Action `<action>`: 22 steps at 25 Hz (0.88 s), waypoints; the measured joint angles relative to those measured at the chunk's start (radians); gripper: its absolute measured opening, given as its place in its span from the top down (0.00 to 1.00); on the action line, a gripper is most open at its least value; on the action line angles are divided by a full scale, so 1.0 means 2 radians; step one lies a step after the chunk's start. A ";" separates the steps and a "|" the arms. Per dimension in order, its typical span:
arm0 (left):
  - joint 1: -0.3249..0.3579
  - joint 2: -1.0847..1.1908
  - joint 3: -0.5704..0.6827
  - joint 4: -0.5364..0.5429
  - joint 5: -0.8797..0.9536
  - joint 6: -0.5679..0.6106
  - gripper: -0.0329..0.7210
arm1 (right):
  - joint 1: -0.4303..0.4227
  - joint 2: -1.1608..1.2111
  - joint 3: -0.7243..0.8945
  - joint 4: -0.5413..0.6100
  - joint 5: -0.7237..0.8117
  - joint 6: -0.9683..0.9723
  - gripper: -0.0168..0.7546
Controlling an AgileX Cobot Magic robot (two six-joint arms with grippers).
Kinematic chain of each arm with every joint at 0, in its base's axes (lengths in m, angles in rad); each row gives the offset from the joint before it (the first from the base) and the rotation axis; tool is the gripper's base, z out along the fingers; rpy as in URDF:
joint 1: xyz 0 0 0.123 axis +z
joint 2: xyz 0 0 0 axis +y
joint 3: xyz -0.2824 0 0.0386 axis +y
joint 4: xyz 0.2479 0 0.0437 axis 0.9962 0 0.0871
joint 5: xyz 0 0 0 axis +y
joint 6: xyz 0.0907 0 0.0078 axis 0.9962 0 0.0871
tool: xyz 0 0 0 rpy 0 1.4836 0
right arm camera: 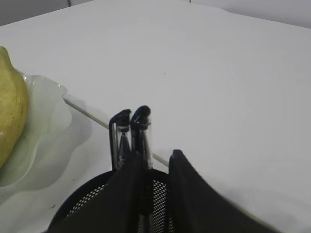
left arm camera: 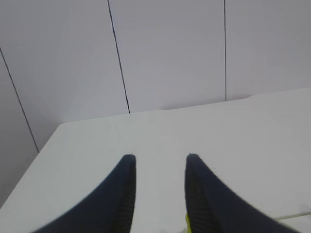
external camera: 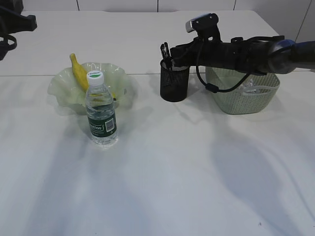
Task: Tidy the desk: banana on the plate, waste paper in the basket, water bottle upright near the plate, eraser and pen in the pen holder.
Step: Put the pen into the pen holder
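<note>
Lab, bare white table (external camera: 197, 187), panelled wall (left arm camera: 170, 53)

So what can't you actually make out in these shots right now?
- Eraser: not visible; the pen holder mesh hides its contents in the exterior view.
- Waste paper: the basket wall and right arm hide most of the inside.
- Right pincer: whether it grips the pen is unclear; its fingers cover the barrel.

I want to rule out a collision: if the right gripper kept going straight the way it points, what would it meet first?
Probably the pen just ahead of the right gripper above the pen holder; depth is unclear.
</note>
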 joint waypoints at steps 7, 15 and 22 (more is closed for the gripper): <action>0.000 0.000 0.000 0.000 0.000 0.004 0.64 | 0.000 0.000 0.000 0.000 0.004 0.000 0.77; 0.000 0.000 0.000 0.000 0.000 0.005 0.64 | 0.000 -0.010 0.000 0.000 0.015 0.001 0.77; 0.000 0.000 0.000 0.033 0.000 0.010 0.64 | 0.000 -0.012 0.000 -0.038 0.022 0.007 0.76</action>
